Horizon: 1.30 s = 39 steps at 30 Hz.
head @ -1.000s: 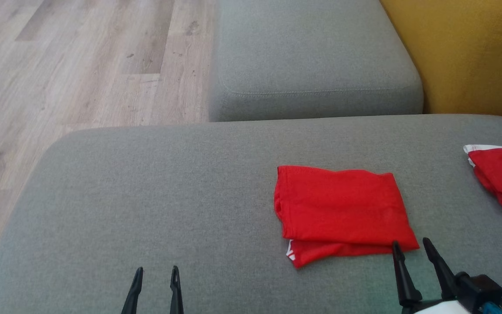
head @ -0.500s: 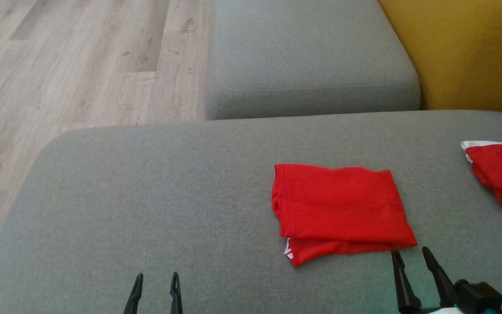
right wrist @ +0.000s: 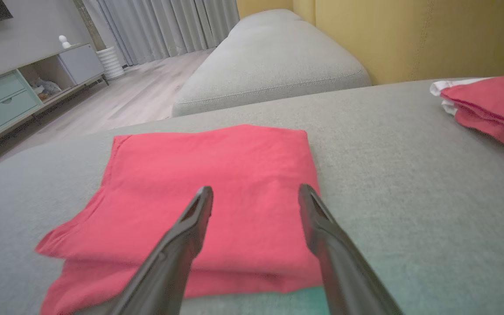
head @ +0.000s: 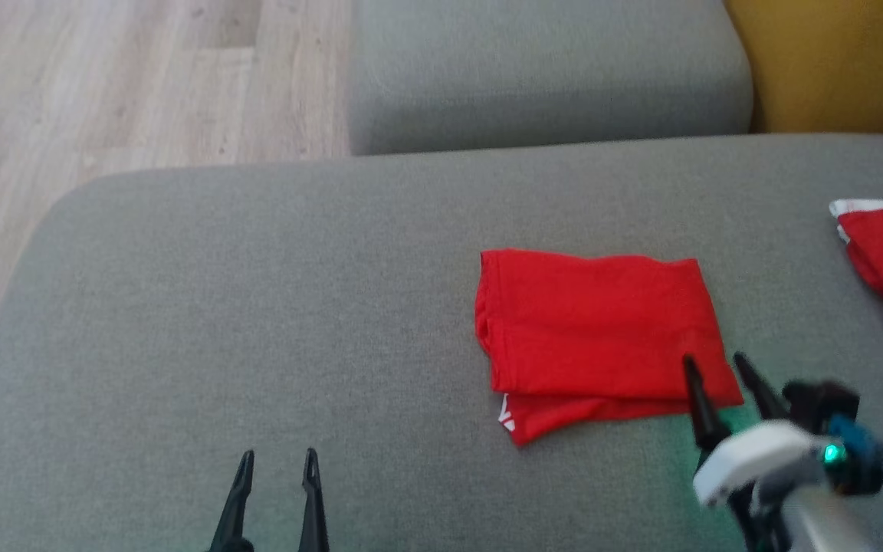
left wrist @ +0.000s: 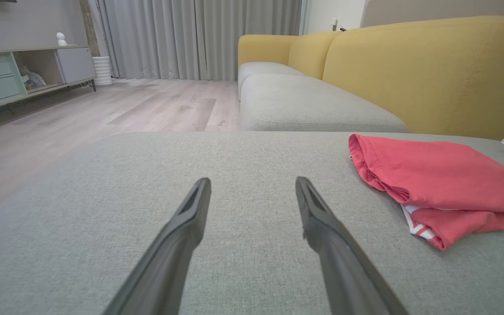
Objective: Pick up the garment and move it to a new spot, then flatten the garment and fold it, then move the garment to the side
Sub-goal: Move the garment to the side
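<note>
Folded red garment right of centre on grey cushion, moving-aside step seemingly in hand; right gripper parted, empty, over its lower-right corner, left gripper parted at bottom left; next: lower, pinch all layers together.

The red garment lies folded flat in a neat rectangle on the grey cushion.

Wide grey sofa seat lay up front, another grey cushion right behind it. Yellow backrest stood at the right, pale wood floor stretched left.
</note>
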Tool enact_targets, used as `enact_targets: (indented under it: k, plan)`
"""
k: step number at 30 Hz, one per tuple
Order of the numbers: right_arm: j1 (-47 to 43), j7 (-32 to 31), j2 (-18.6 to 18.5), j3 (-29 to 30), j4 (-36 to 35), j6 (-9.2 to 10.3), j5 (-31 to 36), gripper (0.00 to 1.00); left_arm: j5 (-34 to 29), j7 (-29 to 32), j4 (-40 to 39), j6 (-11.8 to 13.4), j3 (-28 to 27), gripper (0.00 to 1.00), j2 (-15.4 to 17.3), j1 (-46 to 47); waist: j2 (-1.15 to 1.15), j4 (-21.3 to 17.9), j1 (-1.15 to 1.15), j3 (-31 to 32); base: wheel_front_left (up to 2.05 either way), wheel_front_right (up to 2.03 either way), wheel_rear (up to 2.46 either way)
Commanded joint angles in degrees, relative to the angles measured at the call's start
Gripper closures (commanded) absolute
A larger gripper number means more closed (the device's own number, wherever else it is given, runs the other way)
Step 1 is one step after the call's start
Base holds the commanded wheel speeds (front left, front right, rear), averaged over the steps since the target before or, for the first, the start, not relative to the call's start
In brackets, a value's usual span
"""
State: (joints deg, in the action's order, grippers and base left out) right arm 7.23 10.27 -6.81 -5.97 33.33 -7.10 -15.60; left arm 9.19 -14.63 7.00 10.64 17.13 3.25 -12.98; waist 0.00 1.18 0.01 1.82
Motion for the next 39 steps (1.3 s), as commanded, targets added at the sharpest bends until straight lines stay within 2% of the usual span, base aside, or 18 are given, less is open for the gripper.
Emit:
enact_targets:
  k: [1, 5, 11, 18, 19, 20, 21, 22, 23, 29, 39]
  plan:
    - [4.16, -1.61, -1.46, -0.32, 1.32, -0.39, 0.34, 0.0, 0.69, -0.37, -1.66, 0.41, -0.78, 0.0, -0.37, 3.18, 0.0, -0.48, -0.01, -1.19, 0.0, 0.0, 0.0]
    - [10.18, -4.39, -2.07, 2.03, 7.92, -0.39, 0.94, 0.0, 0.84, -0.37, -1.81, 0.54, 0.29, 0.0, -0.37, 4.79, 0.0, -0.43, -0.01, -3.05, 0.0, 0.0, 0.0]
    - [16.58, -4.49, -3.38, 4.76, 15.32, -0.39, 2.8, 0.0, 0.74, -0.37, -1.84, 0.42, 1.59, 0.0, -0.37, 7.3, 0.0, -0.15, -0.01, -6.14, 0.0, 0.0, 0.0]
    - [22.46, -4.85, -3.21, 2.91, 24.15, -0.39, 2.67, 0.0, 0.25, -0.37, -1.29, 0.43, 2.44, 0.0, -0.37, 9.88, 0.0, 0.18, -0.01, -9.37, 0.0, 0.0, 0.0]
    - [23.0, -5.15, -3.06, 2.33, 25.15, -0.39, 2.28, 0.04, 0.17, -0.37, -1.25, 0.48, 2.53, 0.0, -0.37, 10.16, 0.0, 0.2, -0.01, -9.7, 0.0, 0.0, 0.0]
    - [23.44, -5.37, -2.95, 1.69, 26.02, -0.39, 1.92, 0.16, 0.11, -0.37, -1.19, 0.54, 2.6, 0.0, -0.37, 10.41, 0.0, 0.19, -0.01, -9.9, 0.0, 0.0, 0.0]
    - [23.82, -5.44, -2.88, 1.03, 26.69, -0.39, 1.56, 0.58, 0.08, -0.37, -1.14, 0.61, 2.66, 0.0, -0.37, 10.6, 0.0, 0.14, -0.01, -10.08, 0.0, 0.0, 0.0]
    - [24.17, -5.22, -2.93, 0.51, 27.16, -0.39, 1.16, 0.86, 0.06, -0.37, -1.09, 0.68, 2.71, 0.0, -0.37, 10.76, 0.0, 0.07, -0.01, -10.21, 0.0, 0.0, 0.0]
    - [24.52, -4.75, -3.1, 0.05, 27.41, -0.39, 0.76, 1.0, 0.06, -0.37, -1.06, 0.75, 2.75, 0.0, -0.37, 10.89, 0.0, -0.05, -0.01, -10.33, 0.0, 0.0, 0.0]
    - [27.59, -0.86, -7.29, -2.02, 26.88, -0.39, -0.53, 1.0, 0.28, -0.37, -1.11, 0.91, 2.4, 0.0, -0.37, 11.1, 0.0, -1.95, -0.01, -10.85, 0.0, 0.0, 0.0]
    - [36.02, -1.15, -19.27, -3.08, 24.81, -0.39, 0.09, 1.0, 0.65, -0.37, -1.59, 1.19, 3.04, 0.0, -0.37, 13.52, 0.0, -5.26, -0.01, -14.44, 0.0, 0.0, 0.0]
